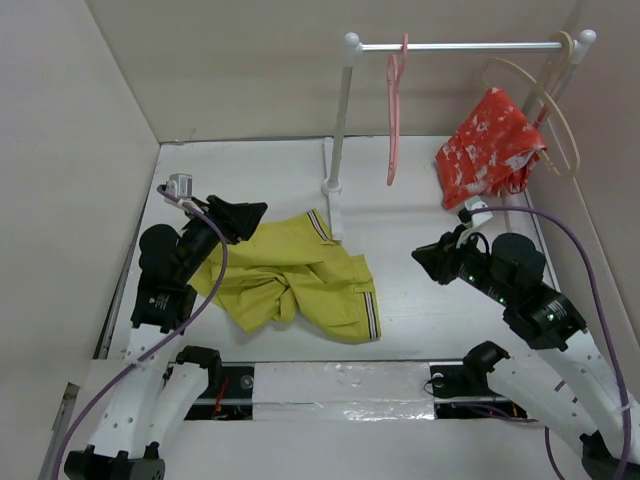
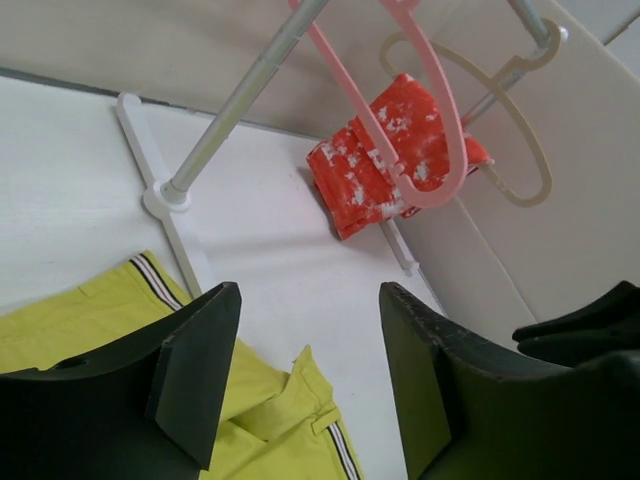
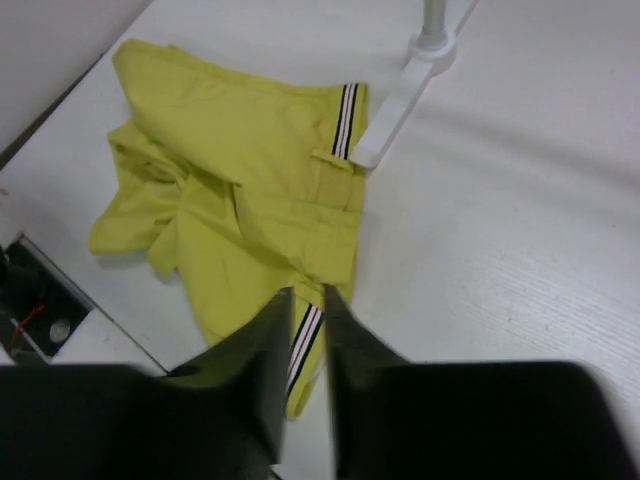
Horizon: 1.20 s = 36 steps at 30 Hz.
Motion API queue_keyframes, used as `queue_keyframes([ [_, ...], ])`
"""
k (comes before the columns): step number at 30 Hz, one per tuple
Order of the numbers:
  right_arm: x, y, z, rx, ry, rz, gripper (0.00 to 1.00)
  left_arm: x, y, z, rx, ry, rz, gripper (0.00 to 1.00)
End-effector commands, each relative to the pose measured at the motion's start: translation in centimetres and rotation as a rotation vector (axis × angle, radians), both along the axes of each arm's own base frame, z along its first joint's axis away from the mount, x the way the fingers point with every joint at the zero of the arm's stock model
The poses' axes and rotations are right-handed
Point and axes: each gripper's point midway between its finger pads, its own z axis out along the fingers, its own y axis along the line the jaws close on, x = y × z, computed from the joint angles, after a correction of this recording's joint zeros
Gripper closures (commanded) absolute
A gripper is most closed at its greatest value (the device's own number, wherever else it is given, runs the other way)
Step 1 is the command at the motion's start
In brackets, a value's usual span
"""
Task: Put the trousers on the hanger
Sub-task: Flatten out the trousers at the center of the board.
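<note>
Hanging hanger (image 2: pixel 350 98) in left wrist's view

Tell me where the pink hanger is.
In the top view, the pink hanger hangs from the rail at the back, left of the red garment; the trousers lie on the table in front of it.

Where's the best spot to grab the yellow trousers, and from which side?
Pinch the striped waistband of the trousers, coming down from the right. That edge lies flat and exposed, facing the right gripper, while the rest is bunched up toward the left.
</note>
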Motion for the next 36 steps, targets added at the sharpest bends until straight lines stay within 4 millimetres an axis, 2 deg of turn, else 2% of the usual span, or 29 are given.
queue_keyframes([
  [1, -0.1, 1.9, 1.1, 0.044, -0.028, 0.065, 0.84, 0.1, 0.0, -0.4, 0.03, 0.004, -0.008, 0.47],
  [3, -0.1, 2.7, 0.5, 0.033, -0.017, 0.088, 0.99, -0.1, -0.2, -0.7, 0.04, 0.009, -0.024, 0.59],
  [6, 0.2, 3.7, -1.4, 0.007, 0.027, 0.099, 0.99, 0.1, -0.2, -1.2, 0.053, 0.019, -0.027, 0.8],
  [8, 0.5, 4.5, -2.9, 0.001, 0.07, 0.1, 0.89, 0.7, -0.8, -1.5, 0.051, 0.045, -0.056, 0.97],
  [9, 0.7, 5.0, -3.9, 0.002, 0.084, 0.104, 0.72, 1.0, -1.3, -1.3, 0.045, 0.041, -0.088, 1.0],
  [10, 0.9, 5.2, -4.5, 0.005, 0.101, 0.099, 0.61, 0.7, -2.3, -0.8, 0.034, 0.035, -0.157, 1.0],
  [11, 1.0, 5.4, -5.3, 0.005, 0.118, 0.095, 0.52, 1.7, -2.9, -1.5, 0.02, 0.065, -0.187, 1.0],
  [12, 1.5, 5.7, -6.7, 0.004, 0.142, 0.087, 0.36, 2.1, -3.6, -0.5, -0.007, 0.032, -0.217, 1.0],
  [13, 1.6, 6.0, -7.3, 0.01, 0.164, 0.081, 0.3, 3.0, -3.7, -0.4, -0.005, 0.032, -0.185, 1.0],
  [14, 1.7, 6.1, -8.1, 0.004, 0.18, 0.081, 0.26, 3.3, -5.9, -1.4, 0.029, 0.065, -0.208, 1.0],
  [15, 2.3, 6.7, -8.9, 0.008, 0.192, 0.077, 0.21, 3.6, -7.1, -2.8, 0.109, 0.093, -0.19, 1.0],
  [16, 2.3, 6.8, -10.2, 0.0, 0.226, 0.074, 0.2, 4.9, -7.6, -1.7, 0.137, 0.081, -0.105, 1.0],
  [17, 2.4, 7.0, -10.8, -0.013, 0.239, 0.08, 0.2, 4.6, -10.4, -3.5, 0.193, 0.139, -0.143, 1.0],
  [18, 2.3, 7.0, -11.5, -0.034, 0.263, 0.085, 0.19, 4.6, -10.8, -4.1, 0.218, 0.166, -0.131, 1.0],
  [19, 2.3, 7.4, -12.4, -0.053, 0.288, 0.09, 0.18, 4.6, -11.0, -3.9, 0.213, 0.164, -0.123, 0.97],
  [20, 2.3, 7.4, -13.3, -0.061, 0.306, 0.088, 0.18, 4.6, -10.5, -3.6, 0.203, 0.158, -0.096, 0.78],
  [21, 2.4, 7.8, -13.5, -0.047, 0.303, 0.097, 0.18, 4.4, -9.8, -4.0, 0.207, 0.175, -0.067, 0.69],
  [22, 2.4, 8.1, -14.4, -0.049, 0.327, 0.1, 0.17, 4.7, -8.1, -5.2, 0.232, 0.203, 0.02, 0.61],
  [23, 2.2, 8.2, -15.5, -0.054, 0.35, 0.108, 0.17, 4.0, -6.8, -4.7, 0.229, 0.196, 0.064, 0.49],
  [25, 2.5, 8.7, -16.2, -0.041, 0.357, 0.112, 0.17, 2.3, -4.0, -8.8, 0.312, 0.315, 0.14, 0.39],
  [26, 2.5, 8.8, -17.5, -0.056, 0.385, 0.112, 0.17, 1.5, -2.0, -8.8, 0.295, 0.331, 0.224, 0.31],
  [27, 2.5, 9.0, -18.1, -0.059, 0.395, 0.119, 0.18, 0.4, 0.1, -11.6, 0.347, 0.405, 0.295, 0.25],
  [28, 2.7, 9.4, -18.3, -0.055, 0.395, 0.127, 0.18, -0.5, 0.6, -12.2, 0.335, 0.43, 0.301, 0.21],
  [29, 2.6, 9.5, -19.6, -0.074, 0.428, 0.129, 0.18, -1.4, 1.6, -11.8, 0.299, 0.421, 0.331, 0.14],
  [31, 2.7, 10.0, -20.2, -0.068, 0.441, 0.148, 0.22, -2.4, 2.2, -13.7, 0.292, 0.475, 0.346, 0.09],
  [32, 2.3, 10.4, -20.5, -0.071, 0.447, 0.168, 0.27, -2.6, 2.2, -14.4, 0.3, 0.497, 0.343, 0.08],
  [33, 1.8, 11.0, -20.7, -0.068, 0.453, 0.194, 0.41, -2.8, 2.3, -15.5, 0.31, 0.535, 0.349, 0.08],
  [35, 0.3, 11.7, -21.2, -0.07, 0.47, 0.233, 0.53, -2.9, 1.8, -17.9, 0.334, 0.599, 0.341, 0.07],
  [36, -0.3, 12.0, -21.0, -0.066, 0.466, 0.249, 0.7, -2.8, 1.6, -18.3, 0.329, 0.609, 0.336, 0.07],
])
